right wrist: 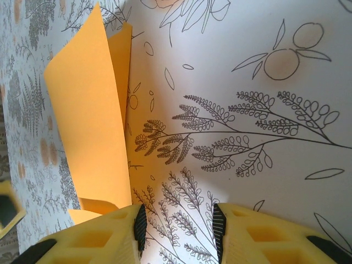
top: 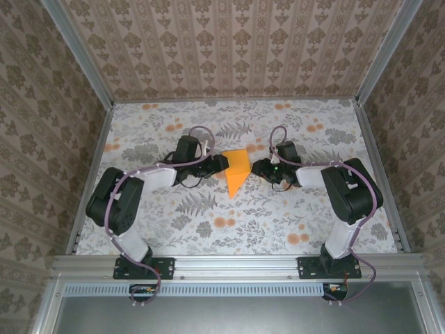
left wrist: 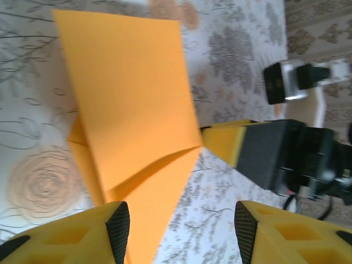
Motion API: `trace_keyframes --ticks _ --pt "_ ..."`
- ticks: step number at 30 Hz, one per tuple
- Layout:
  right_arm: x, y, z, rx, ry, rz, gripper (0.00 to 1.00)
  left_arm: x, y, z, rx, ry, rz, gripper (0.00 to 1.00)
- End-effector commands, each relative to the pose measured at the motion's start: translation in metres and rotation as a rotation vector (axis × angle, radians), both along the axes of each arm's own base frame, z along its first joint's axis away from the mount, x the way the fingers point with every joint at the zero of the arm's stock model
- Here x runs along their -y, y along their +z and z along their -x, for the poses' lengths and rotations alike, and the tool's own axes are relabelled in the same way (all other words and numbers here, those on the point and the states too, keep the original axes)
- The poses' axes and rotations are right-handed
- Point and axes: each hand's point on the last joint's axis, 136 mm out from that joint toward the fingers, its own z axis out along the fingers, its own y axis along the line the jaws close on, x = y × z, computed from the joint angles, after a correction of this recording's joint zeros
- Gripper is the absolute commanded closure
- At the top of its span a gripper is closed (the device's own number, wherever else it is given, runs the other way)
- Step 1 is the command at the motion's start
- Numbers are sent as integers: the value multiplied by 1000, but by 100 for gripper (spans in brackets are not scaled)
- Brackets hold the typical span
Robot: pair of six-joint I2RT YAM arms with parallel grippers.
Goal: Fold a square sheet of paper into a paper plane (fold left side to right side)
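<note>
Two spread pairs of jaws, left gripper [top: 221, 163] and right gripper [top: 256, 168], flank the half-made paper plane [top: 237, 172] on the floral surface [top: 208, 229], pinching nothing. Nose creases look done. The left-to-right fold seems unfinished, its paper partly raised.

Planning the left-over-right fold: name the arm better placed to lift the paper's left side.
Likely left. The left gripper is open with the orange paper reaching between its fingers; the open right gripper spans table beside it.
</note>
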Motion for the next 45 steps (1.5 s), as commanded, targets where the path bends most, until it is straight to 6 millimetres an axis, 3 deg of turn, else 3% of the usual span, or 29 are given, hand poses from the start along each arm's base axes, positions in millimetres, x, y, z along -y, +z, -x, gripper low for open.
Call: trace_keyframes --ticks 1,6,11,20,23,27,30,35,40,45 --pt "-4 -8 5 -17 25 10 60 -1 -17 -9 -12 -25 -42 44" --pt "-5 -7 6 -15 32 10 60 2 -34 -22 -23 -23 -64 43" --pt "-6 -5 6 -10 40 4 60 14 -31 -33 2 -47 -19 47" --pt "-9 10 4 33 70 -30 59 20 -32 -37 30 -95 5 88" --pt "1 27 2 91 74 -33 58 19 -19 -32 66 -121 24 99" --pt "22 57 -3 198 64 -48 54 15 4 -19 135 -168 49 100" --pt "31 91 -7 314 86 -107 43 14 27 -6 190 -215 98 100" --pt "15 137 -2 487 281 -193 26 12 62 18 254 -286 173 100" --pt "-2 147 0 524 431 -281 25 10 82 36 291 -335 216 100" --pt "-24 145 -1 522 535 -353 29 10 87 45 296 -359 234 100"
